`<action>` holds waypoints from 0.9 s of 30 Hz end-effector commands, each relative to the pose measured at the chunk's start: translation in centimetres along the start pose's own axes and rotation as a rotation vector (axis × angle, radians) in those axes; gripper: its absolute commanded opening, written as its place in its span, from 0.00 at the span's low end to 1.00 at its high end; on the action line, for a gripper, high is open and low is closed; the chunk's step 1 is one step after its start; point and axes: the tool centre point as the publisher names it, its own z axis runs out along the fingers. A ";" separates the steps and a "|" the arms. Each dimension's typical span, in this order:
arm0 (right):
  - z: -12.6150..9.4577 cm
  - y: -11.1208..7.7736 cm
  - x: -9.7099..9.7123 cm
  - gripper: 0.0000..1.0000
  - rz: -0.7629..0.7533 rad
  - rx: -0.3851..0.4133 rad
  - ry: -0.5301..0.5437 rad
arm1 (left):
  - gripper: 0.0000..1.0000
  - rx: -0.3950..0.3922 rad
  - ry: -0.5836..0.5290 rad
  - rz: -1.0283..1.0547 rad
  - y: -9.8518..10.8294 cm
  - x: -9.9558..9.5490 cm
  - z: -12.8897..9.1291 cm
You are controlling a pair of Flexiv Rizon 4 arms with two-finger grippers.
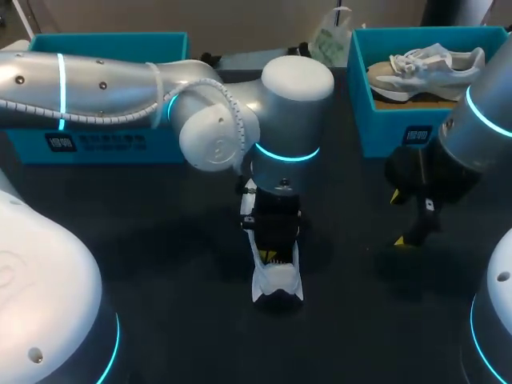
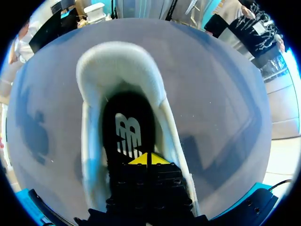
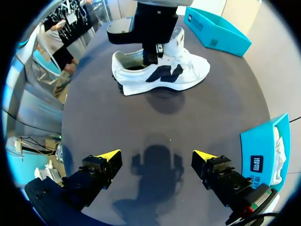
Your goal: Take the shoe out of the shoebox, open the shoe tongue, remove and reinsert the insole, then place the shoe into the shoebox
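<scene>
Left gripper (image 2: 148, 159) down inside the white sneaker (image 3: 160, 75)!
Its tips are pressed together over the insole (image 2: 128, 134), probably thin, floppy and light; pinch its heel edge. Right gripper (image 3: 156, 155) is spread wide.

The left arm (image 1: 120, 84) consists of smooth silver-grey rounded segments, with thin glowing cyan rings (image 1: 286, 154) at the joints and small dark screws (image 1: 102, 86) in the shell. A white ribbed cable (image 1: 120, 120) lies along its side. The right arm (image 1: 480, 132) has the same silver shell and cyan ring. Both wrists end in black blocky parts. The left claw (image 2: 148, 159) and right claw (image 3: 156, 155) have black fingers (image 3: 96, 172) with bright yellow pointed tips. The white domed bases (image 1: 48, 304) carry a cyan band
</scene>
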 end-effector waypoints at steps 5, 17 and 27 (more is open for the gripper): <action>0.1 0.0 0.1 1.00 0.000 0.001 -0.002 | 0.00 0.018 -0.019 0.031 -1.0 1.1 -3.3; 0.1 0.0 0.1 1.00 0.000 0.001 -0.002 | 0.00 0.056 -0.027 0.053 -4.2 -2.4 -1.5; 0.1 0.0 0.1 1.00 0.000 0.001 -0.002 | 0.00 0.024 -0.019 0.025 -3.7 -1.8 1.2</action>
